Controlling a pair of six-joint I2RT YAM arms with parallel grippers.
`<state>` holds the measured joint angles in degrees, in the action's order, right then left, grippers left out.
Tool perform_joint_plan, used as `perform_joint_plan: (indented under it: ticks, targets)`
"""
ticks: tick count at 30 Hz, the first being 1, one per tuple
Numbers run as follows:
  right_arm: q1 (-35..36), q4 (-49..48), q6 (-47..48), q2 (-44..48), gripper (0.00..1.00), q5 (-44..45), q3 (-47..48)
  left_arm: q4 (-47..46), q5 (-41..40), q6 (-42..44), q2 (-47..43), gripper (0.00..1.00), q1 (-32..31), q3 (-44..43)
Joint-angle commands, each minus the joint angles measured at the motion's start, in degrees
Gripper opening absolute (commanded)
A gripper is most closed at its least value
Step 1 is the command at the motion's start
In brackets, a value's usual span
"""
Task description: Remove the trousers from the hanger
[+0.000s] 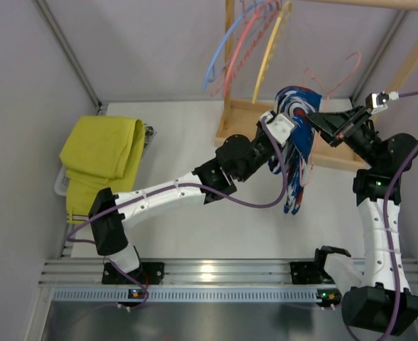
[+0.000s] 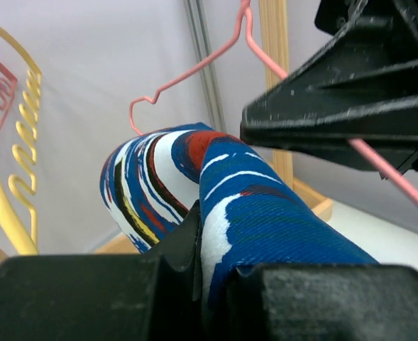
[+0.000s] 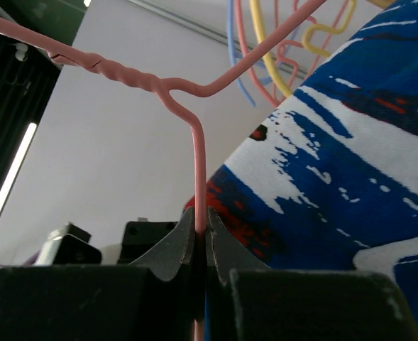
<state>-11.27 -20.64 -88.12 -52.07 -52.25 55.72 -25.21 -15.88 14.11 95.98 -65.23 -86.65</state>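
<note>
Left pincer (image 2: 199,264) grips trousers (image 2: 265,213), hanging downward.

From above, the trousers (image 1: 299,145) hide the hanger's (image 1: 343,74) lower bar; a yellow garment (image 1: 102,153) covers most of a white thing (image 1: 58,186), too hidden to name; in the left wrist view the hanger's wire leaves the top and right edges; in the right wrist view the right edge cuts the trousers.
</note>
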Motion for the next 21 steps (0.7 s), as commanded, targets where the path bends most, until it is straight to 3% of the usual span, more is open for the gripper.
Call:
perform_joint_plan:
  ticks: [1, 16, 21]
  targets:
    - [0.8, -3.9, 5.1, 2.2, 0.00, 0.3, -2.4, -0.4, -1.2, -3.5, -6.1, 0.00, 0.4, -7.1]
    - [0.6, 12.9, 29.9, 4.6, 0.00, 2.1, -15.9, 8.4, -3.1, -1.0, -5.7, 0.00, 1.7, -28.2]
    - [0.6, 14.8, 33.3, 4.4, 0.00, 2.9, -18.1, 9.2, -4.3, 1.3, -5.2, 0.00, 1.7, -33.7]
